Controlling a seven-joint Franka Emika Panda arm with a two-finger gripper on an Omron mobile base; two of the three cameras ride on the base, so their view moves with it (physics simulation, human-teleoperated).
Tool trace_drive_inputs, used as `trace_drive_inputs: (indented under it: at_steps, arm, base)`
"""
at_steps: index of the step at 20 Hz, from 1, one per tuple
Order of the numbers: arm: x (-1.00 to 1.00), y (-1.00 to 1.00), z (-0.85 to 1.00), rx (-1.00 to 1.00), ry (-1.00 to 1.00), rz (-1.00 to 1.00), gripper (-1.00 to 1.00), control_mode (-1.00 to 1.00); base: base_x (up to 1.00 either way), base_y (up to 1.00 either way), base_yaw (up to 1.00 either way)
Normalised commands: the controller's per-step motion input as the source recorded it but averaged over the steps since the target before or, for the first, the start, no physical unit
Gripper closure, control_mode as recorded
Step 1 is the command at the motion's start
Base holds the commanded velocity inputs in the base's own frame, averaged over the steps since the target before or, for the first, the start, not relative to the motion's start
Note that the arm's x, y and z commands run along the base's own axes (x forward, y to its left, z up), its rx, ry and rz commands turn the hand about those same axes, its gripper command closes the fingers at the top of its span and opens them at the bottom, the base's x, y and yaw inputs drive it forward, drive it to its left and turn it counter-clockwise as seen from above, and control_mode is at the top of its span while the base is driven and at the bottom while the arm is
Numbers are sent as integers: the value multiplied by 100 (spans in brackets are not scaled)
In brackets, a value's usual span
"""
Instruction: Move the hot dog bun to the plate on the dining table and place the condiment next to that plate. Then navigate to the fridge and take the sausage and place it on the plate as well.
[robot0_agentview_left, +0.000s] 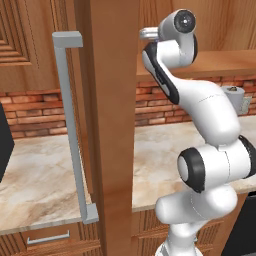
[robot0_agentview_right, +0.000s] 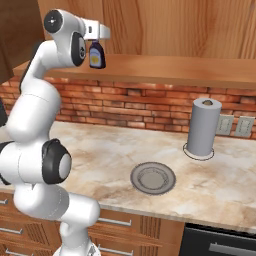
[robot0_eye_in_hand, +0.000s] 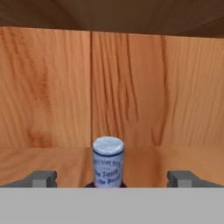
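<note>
1. Hand view: the condiment stands upright on the wooden shelf, low in the picture and about midway between the two fingertips, close to the wooden back panel.
2. The gripper is spread wide and holds nothing. Clear gaps show on both sides of the bottle, and neither tip touches it.
3. In the right base view the bottle shows as dark with a yellow label, just below the raised hand at shelf height. It is well above the marble counter, where a grey plate and a paper towel roll sit. The red-rimmed plate and the dining table cannot be placed from here.
4. My judgement: this is the reach for the bottle, before any grasp.
5. Risks:
   - The bottle is narrow and upright. If one tip meets it before the other, it could tip over and roll on the shelf.
   - Pushing too far forward could shove it against the back panel.
   - Closing too high, on the neck or cap, would give a weak hold — it could slip out on the carry.
   - The open cabinet door stands beside the arm in the left base view, so a wide swing on the way out might strike it.
</note>
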Motion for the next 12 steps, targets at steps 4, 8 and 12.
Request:
trace_drive_inputs:
  at_steps: [4, 8, 12]
  arm:
    - [20, 0, -10, -2, 3, 0, -100, -100]
    - [31, 0, -5, 0, 0, 0, -100, -100]
    - [24, 1, -10, -1, 0, 0, -100, -100]
  base:
    - [0, 0, 0]
    - [0, 0, 0]
    - [0, 0, 0]
